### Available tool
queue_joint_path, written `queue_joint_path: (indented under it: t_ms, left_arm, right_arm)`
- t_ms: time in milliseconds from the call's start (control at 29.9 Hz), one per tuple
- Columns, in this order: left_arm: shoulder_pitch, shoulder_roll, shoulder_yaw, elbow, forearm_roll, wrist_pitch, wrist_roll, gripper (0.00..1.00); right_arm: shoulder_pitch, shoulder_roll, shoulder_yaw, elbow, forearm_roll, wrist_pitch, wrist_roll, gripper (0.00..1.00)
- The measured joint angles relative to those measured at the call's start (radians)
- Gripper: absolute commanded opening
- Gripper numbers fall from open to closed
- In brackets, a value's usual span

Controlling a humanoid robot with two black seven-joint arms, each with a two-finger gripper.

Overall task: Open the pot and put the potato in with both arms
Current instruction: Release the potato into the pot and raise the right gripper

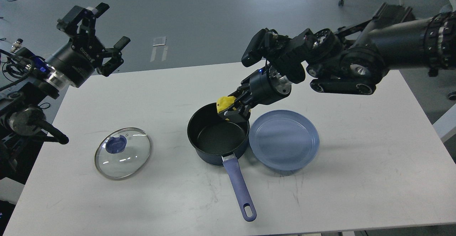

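Note:
The dark blue pot (218, 132) stands open in the middle of the white table (356, 179), its blue handle pointing toward me. The glass lid (123, 152) with a blue knob lies flat on the table to the pot's left. My right gripper (231, 110) is shut on the yellow potato (224, 103) and holds it above the pot's far right rim. The blue plate (284, 141) to the right of the pot holds nothing. My left gripper (103, 26) is open and empty, raised beyond the table's far left corner.
Chair legs and cables lie on the grey floor beyond the table. My right arm (356, 61) spans the table's far right part above the surface. The pot handle (240, 189) reaches toward the front edge.

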Motion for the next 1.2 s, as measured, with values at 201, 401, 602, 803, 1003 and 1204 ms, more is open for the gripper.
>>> queue_joint_path:
  t_ms: [201,401,602,803,1003,1204]
  left_arm:
    - [0.0,0.0,0.0,-0.001,0.0,0.0,0.0,0.98]
    - [-0.001,0.002,0.0,0.0,0.0,0.0,0.0,0.98]
    - [-0.001,0.002,0.0,0.0,0.0,0.0,0.0,0.98]
    - [-0.001,0.002,0.0,0.0,0.0,0.0,0.0,0.98]
    - [0.009,0.007,-0.001,0.003,-0.001,0.0,0.0,0.98]
    - [0.055,0.001,-0.001,0.003,-0.024,0.0,0.0,0.98]
  right_arm:
    - [-0.099,0.06,-0.005,-0.086,0.014,-0.006,0.0,0.49]
    - [-0.134,0.063,0.003,-0.101,0.017,-0.025,0.0,0.9]
    - [-0.139,0.063,0.005,-0.11,0.017,-0.043,0.0,0.98]
    - [-0.125,0.007,0.037,-0.115,0.029,-0.045,0.0,0.98]
    - [-0.155,-0.151,0.234,-0.155,0.158,-0.046,0.0,0.98]
    - [-0.325,-0.31,0.469,-0.191,0.444,-0.045,0.0,0.99]
